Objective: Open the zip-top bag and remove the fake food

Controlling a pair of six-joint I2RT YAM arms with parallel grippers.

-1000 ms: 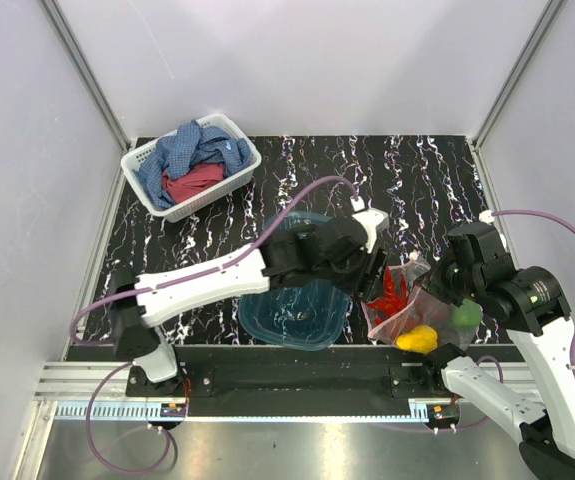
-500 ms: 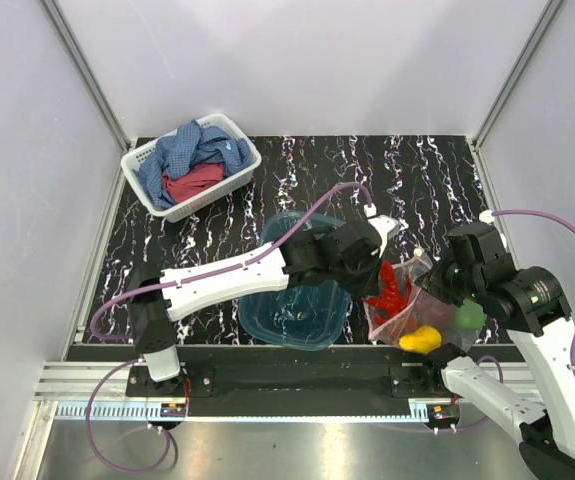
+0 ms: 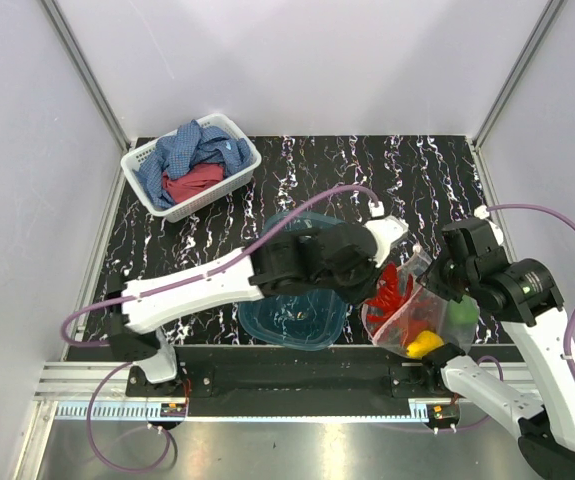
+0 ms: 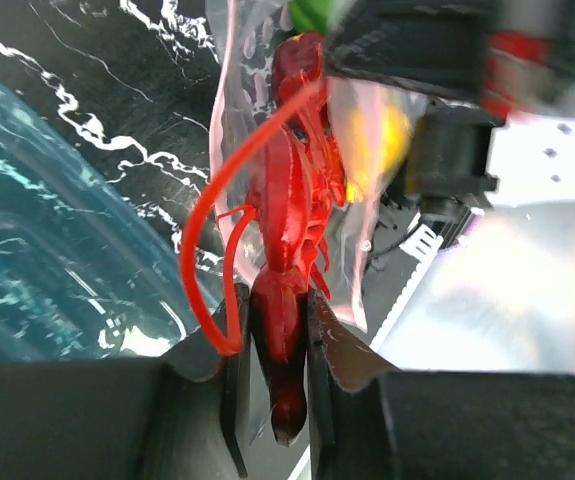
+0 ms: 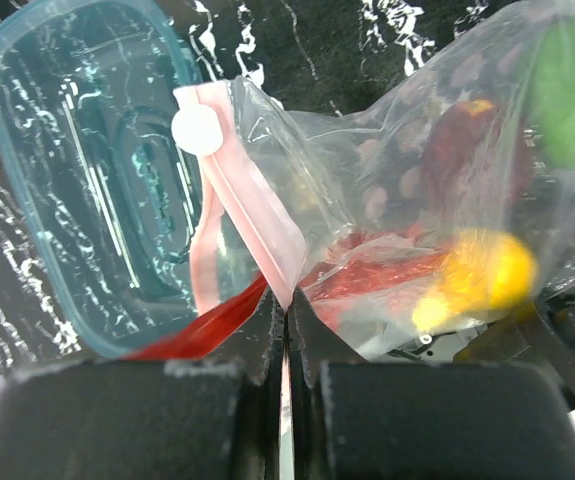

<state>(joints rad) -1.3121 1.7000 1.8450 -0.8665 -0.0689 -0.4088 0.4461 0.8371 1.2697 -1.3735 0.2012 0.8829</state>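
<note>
1. Two arms meet at the near right of the worktop (image 3: 317,170), where the zip-top bag (image 3: 407,322) is held up just right of the teal tub (image 3: 292,312). Whether its bottom touches the worktop cannot be told.
2. The right fingers (image 5: 267,345) are pressed together on the bag's edge beside the pinkish zip strip (image 5: 252,225), and the mouth gapes open.
3. The left fingers (image 4: 317,370) pinch the tail end of the red lobster (image 4: 287,200). Its body stretches away from them toward the bag, with its head against the clear plastic and one long feeler looping out to the side.
4. The step in hand looks like the first removal: the bag is opened and the lobster is partly drawn out.
5. The next move calls for the left arm to pull the lobster straight away from the mouth while the right fingers keep the edge pinned. The feeler could catch on the zip strip, so a slow, clean pull seems wise.
6. Count of fake food in view: four pieces.
   - One red lobster.
   - One yellow fruit (image 5: 487,275).
   - One green pepper (image 5: 572,100).
   - One dark red fruit (image 5: 457,135).
   - The last three sit inside the bag; no smaller piece can be made out.
7. Count of the rest:
   - One bag and one tub.
   - One white basket (image 3: 239,180) at the far left, holding blue and red cloths (image 3: 192,160).
</note>
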